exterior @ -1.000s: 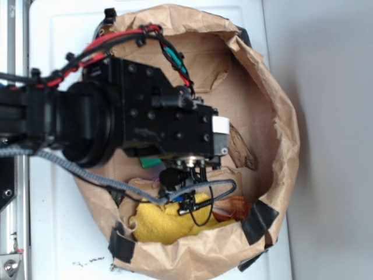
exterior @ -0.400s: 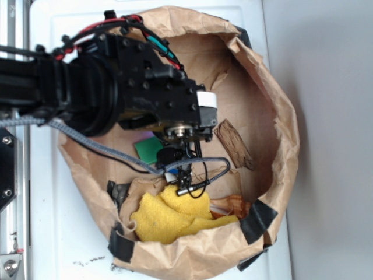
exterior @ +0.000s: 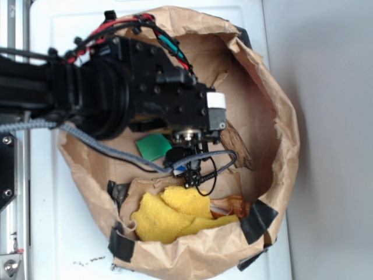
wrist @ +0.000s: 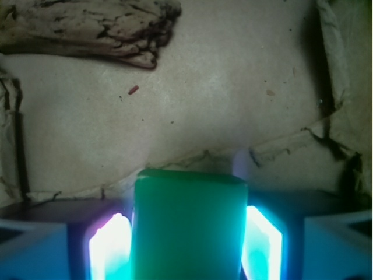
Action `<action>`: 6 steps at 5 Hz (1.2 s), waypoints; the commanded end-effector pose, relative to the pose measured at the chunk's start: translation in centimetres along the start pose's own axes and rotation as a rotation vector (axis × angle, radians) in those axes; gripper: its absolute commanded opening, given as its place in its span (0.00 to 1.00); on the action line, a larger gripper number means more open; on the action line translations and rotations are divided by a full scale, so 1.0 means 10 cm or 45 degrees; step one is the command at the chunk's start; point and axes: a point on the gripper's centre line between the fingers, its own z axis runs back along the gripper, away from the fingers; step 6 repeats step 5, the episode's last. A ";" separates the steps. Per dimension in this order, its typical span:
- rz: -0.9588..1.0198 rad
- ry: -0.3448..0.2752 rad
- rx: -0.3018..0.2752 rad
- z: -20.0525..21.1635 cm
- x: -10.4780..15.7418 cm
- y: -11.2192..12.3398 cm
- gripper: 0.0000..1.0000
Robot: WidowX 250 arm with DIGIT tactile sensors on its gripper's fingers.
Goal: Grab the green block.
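Gripper (wrist: 186,245) inside paper bag (exterior: 280,116); jaws closing on green block (wrist: 189,224) from both sides. Block near wood piece (wrist: 87,26), not touching. Risk: smooth faces, block could slip out on lift.

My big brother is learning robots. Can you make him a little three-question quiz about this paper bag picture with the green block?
1. True or false: in the wrist view the green block sits between the two fingers of the gripper.
2. What lies at the top left of the wrist view? A) a spoon B) a brown wood piece C) a red ball
3. Fill in: in the exterior view, the fluffy cloth near the bottom of the paper bag is coloured ____.

Key: 1 true; 2 B; 3 yellow.
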 end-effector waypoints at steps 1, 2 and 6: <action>0.047 -0.043 -0.004 0.49 -0.06 -0.16 0.00; 0.098 0.000 0.037 0.95 0.03 -0.33 0.00; 0.170 -0.005 0.193 1.09 0.07 -0.61 0.00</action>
